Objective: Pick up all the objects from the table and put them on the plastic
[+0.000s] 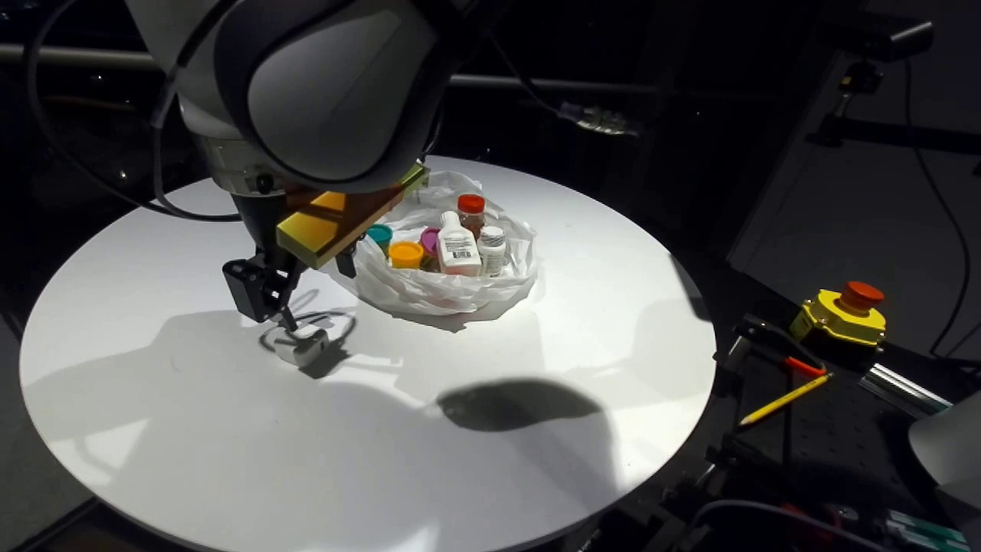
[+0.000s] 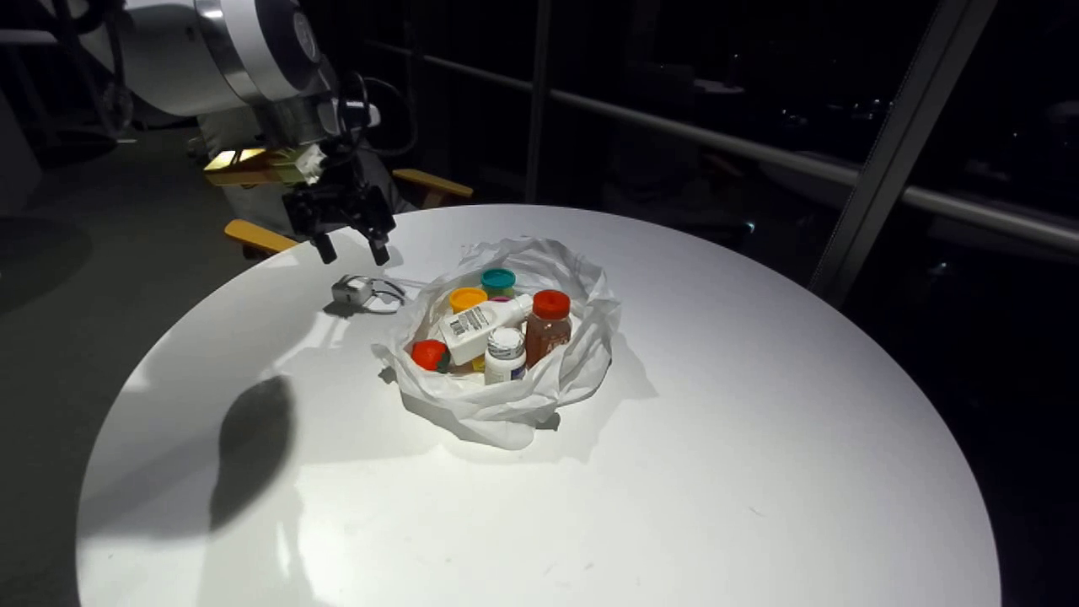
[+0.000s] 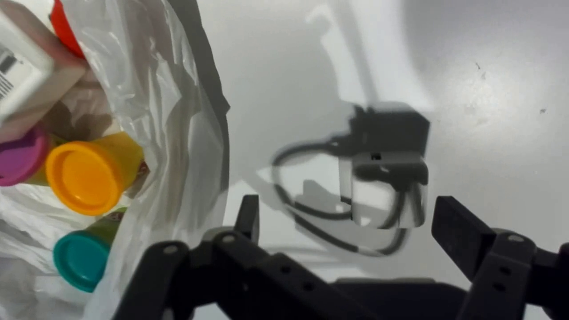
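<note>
Gripper (image 2: 353, 251), jaws apart; likely step: grasping the white block (image 2: 352, 292) beside the plastic bag (image 2: 493, 424); next: descend, close

Parted pincer (image 2: 354, 253) above white block (image 2: 352, 291), near laden plastic (image 2: 489, 426)

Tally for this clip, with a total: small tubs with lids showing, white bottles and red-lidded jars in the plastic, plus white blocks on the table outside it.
Small tubs: 3
White bottles: 2
Red-lidded jar: 1
White block: 1
Total: 7
</note>
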